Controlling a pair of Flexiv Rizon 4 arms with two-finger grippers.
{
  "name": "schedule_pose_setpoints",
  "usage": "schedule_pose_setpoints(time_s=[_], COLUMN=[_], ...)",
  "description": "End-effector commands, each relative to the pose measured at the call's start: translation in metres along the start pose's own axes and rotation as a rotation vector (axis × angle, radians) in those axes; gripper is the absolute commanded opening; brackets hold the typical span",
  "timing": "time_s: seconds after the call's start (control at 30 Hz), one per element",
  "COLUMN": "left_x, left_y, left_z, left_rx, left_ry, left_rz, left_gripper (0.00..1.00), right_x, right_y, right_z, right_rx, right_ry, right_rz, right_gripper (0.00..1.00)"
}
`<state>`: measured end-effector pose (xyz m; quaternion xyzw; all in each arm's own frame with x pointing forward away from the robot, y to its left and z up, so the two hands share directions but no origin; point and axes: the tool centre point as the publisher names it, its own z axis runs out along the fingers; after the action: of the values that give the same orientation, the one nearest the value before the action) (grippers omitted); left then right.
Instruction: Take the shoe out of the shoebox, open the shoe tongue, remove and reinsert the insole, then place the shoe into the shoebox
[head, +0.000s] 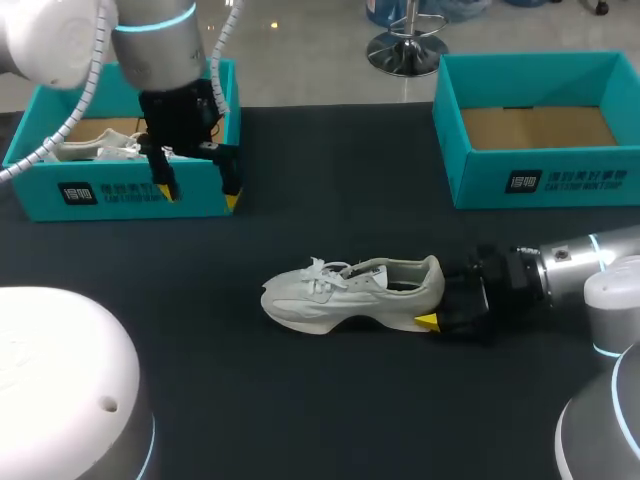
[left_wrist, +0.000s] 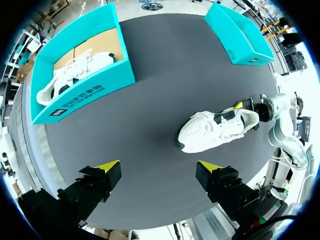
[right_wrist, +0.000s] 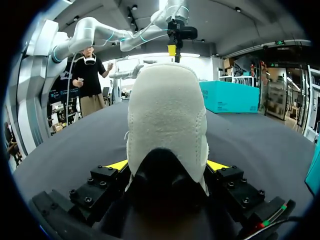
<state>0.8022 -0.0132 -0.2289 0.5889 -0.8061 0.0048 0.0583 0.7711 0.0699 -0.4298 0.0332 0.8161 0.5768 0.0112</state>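
R gripper (right_wrist: 167, 165): closed on the heel of the white sneaker (head: 350, 295), one yellow tip on each side of the heel cup; toe points away from it.
Sneaker: out of the box, upright on its sole on the black table (head: 300, 420), laces across the tongue, collar open just ahead of R fingers.
L gripper (left_wrist: 159, 167): open, empty, high over the table; sneaker ahead of it & off to one side, well apart.
Boxes: teal shoebox (head: 40, 200) near L gripper holds a 2nd shoe (head: 95, 148); empty shoebox (head: 480, 175) sits beyond R gripper, apart.
Handling: prob. light; upper looks soft & will give under a squeeze. Heel counter likely the stiffest part, so a good anchor.
Grip pts: R as anchor on heel; L shd pinch the tongue tip at the collar, then the insole edge at the heel end. Insole prob. thin, floppy, may cling.
Risk: shoe tips or slides if the tongue is pulled w/o a firm heel clamp.
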Motion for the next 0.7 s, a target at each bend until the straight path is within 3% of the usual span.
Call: schedule_pose_setpoints(time_s=[0.03,0.23,0.4,0.7], left_x=[0.031,0.081,0.107,0.150], left_y=[0.011,0.006,-0.004,-0.024], left_z=[0.022,0.042,0.051,0.062], left_rx=[0.037,0.033,0.026,0.023], left_ry=[0.004,0.008,0.014,-0.102], left_rz=[-0.011,-0.044,-0.047,-0.057], left_gripper=[1.00,1.00,1.00,1.00], right_x=[0.000,0.000,0.000,0.000], right_y=[-0.002,-0.002,-0.002,-0.002], right_z=[0.004,0.004,0.004,0.004], right_rx=[0.004,0.004,0.004,0.004], right_ry=[-0.001,-0.001,-0.001,-0.001], right_rz=[0.001,0.001,0.001,0.001], right_gripper=[0.00,0.00,0.00,0.00])
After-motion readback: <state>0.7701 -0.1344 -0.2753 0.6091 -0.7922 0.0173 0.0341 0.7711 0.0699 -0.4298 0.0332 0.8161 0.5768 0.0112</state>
